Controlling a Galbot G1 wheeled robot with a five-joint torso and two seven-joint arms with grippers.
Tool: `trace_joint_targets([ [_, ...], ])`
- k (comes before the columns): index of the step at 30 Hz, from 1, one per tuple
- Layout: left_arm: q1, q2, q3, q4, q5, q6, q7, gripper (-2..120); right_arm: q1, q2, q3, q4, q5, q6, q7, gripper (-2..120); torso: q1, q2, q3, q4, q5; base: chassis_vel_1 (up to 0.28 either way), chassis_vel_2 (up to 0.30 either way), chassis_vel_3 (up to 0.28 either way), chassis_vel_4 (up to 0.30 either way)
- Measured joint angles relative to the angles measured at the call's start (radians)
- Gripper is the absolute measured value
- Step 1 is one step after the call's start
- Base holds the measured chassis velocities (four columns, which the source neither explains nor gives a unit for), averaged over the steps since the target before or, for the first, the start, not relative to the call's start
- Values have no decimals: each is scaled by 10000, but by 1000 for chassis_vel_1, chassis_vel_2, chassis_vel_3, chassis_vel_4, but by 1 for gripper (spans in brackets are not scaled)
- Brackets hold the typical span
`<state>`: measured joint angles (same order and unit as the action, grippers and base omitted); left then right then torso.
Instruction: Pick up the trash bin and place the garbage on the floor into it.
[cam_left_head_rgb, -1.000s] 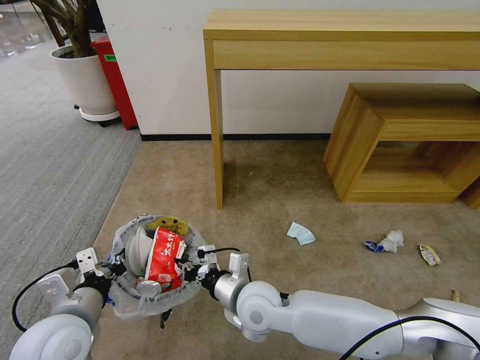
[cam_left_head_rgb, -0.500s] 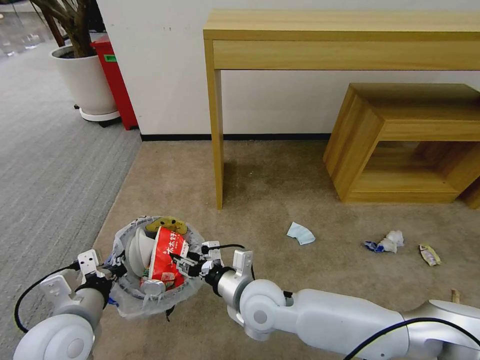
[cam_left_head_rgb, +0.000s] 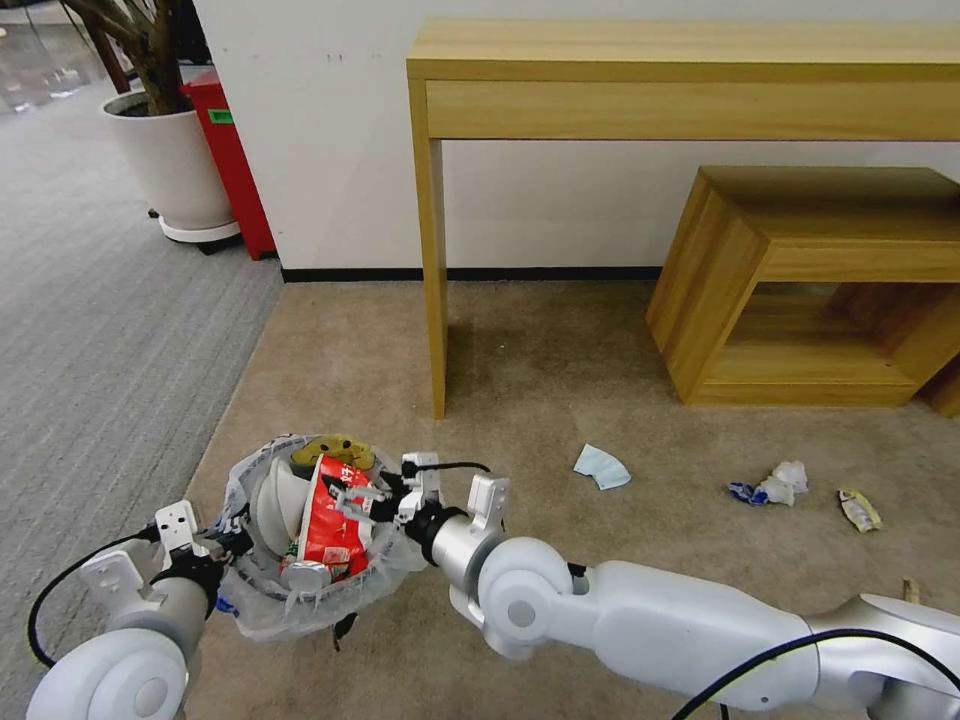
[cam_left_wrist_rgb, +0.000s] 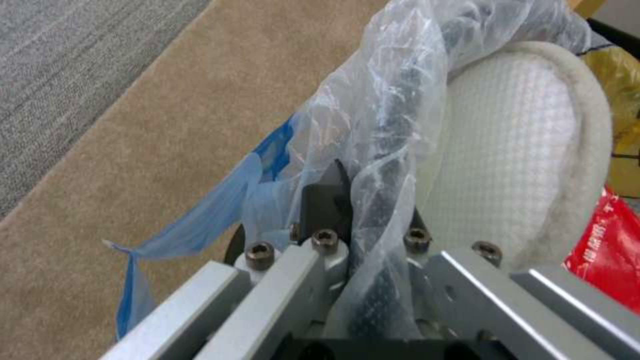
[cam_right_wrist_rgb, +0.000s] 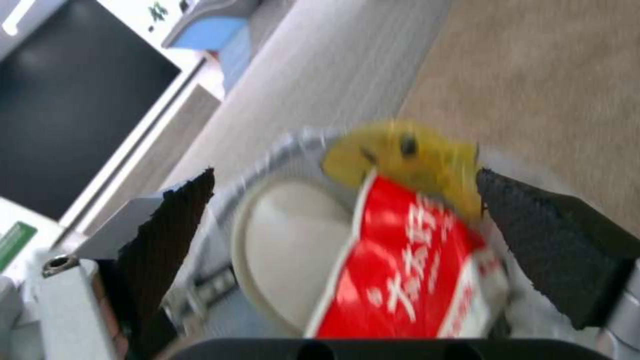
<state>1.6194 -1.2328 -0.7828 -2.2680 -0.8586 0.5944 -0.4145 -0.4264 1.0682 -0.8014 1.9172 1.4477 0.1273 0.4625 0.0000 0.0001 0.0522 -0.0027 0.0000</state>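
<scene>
Trash bin (cam_left_head_rgb: 300, 540): held off the beige carpet (cam_left_head_rgb: 560, 400) at lower left, liner rim pinched tight in the left gripper (cam_left_wrist_rgb: 363, 240), likely so the mouth stays up for loading.
Look: small and dark, crinkly clear bag, yellow smiley at the back; stuffed with a white slipper (cam_left_head_rgb: 275, 505), a red wrapper (cam_left_head_rgb: 330, 515) and a can.
Right gripper (cam_right_wrist_rgb: 347, 220): over the bin mouth, pads spread wide, clutching nothing, red wrapper lying between them.
Litter left: light-blue face mask, crumpled paper (cam_left_head_rgb: 775, 483) and a wrapper (cam_left_head_rgb: 858, 509), well apart from the bin.
</scene>
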Motion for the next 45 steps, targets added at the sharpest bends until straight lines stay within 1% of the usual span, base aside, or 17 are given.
trace_joint_targets([
  [3, -5, 10, -13, 51, -17, 42, -3, 1, -81, -34, 498, 22, -49, 28, 7, 100, 0, 0, 0, 1, 0, 0, 0, 0, 0],
  [5, -7, 15, -18, 58, -22, 59, -3, 1, -106, -45, 604, 23, -68, 29, 23, 100, 0, 0, 0, 1, 0, 0, 0, 0, 0],
  [7, -7, 39, -34, 76, -34, 94, 13, 1, -228, -142, 1073, 23, -146, 39, 139, 100, 0, 0, 0, 2, 1, 0, 0, 0, 0],
  [8, -7, 39, -34, 76, -34, 94, 13, 1, -228, -142, 1073, 23, -146, 39, 139, 100, 0, 0, 0, 2, 1, 0, 0, 0, 0],
  [11, -11, 107, -95, 157, 248, 244, 234, 1, -662, -632, 2399, -1, -412, -49, 483, 100, 0, 0, 0, 0, 1, 0, 0, 0, 0],
  [12, -11, 107, -95, 157, 248, 244, 234, 1, -662, -632, 2399, -1, -412, -49, 483, 100, 0, 0, 0, 0, 1, 0, 0, 0, 0],
  [13, -23, 139, -116, 221, 564, 302, 437, 1, -994, -980, 3204, -16, -560, -116, 683, 100, 0, 0, 0, -1, 1, 0, 0, 0, 0],
  [15, -33, 153, -154, 316, 948, 368, 777, 1, -1364, -1362, 3845, -18, -789, -113, 908, 100, 0, 0, 1, -2, 3, 0, 0, 0, 0],
  [16, -33, 153, -154, 316, 948, 368, 777, 1, -1364, -1362, 3845, -18, -789, -113, 908, 100, 0, 0, 1, -2, 3, 0, 0, 0, 0],
  [18, 10, 137, -189, 424, 1448, 407, 1285, 1, -1868, -1800, 4484, -39, -1147, -128, 1289, 100, 0, 0, 0, 0, 2, 0, 0, 0, 0],
  [19, 10, 137, -189, 424, 1448, 407, 1285, 1, -1868, -1800, 4484, -39, -1147, -128, 1289, 100, 0, 0, 0, 0, 2, 0, 0, 0, 0],
  [22, 82, 36, -192, 498, 1638, 364, 1963, 1, -2546, -2204, 5203, -78, -1696, -368, 1770, 100, 0, 0, 0, -2, 1, 0, 0, 0, 0],
  [26, 191, -48, -241, 497, 1603, 169, 2129, 1, -2835, -2390, 5501, -122, -1988, -504, 2097, 100, 0, 0, 0, -1, 1, 0, 0, 0, 0],
  [30, 260, -99, -334, 447, 1559, 81, 2129, 1, -2881, -2573, 5653, -246, -2231, -697, 2229, 100, 0, 0, 0, 3, 2, 0, 0, 0, 0],
  [35, 299, -152, -430, 407, 1515, 40, 2128, 1, -2981, -2811, 6034, -487, -2552, -1021, 2356, 100, 0, 0, 0, -2, 0, 0, 0, 0, 0],
  [41, 284, -195, -494, 401, 1439, 14, 2103, 1, -3049, -2948, 6312, -995, -3128, -1019, 2200, 100, 0, 0, 0, 1, 0, 0, 0, 0, 0],
  [45, 263, -191, -494, 442, 1404, 12, 2096, 1, -3198, -2937, 6547, -1329, -3643, -796, 1918, 100, 0, 0, 0, 0, 1, 0, 0, 0, 0],
])
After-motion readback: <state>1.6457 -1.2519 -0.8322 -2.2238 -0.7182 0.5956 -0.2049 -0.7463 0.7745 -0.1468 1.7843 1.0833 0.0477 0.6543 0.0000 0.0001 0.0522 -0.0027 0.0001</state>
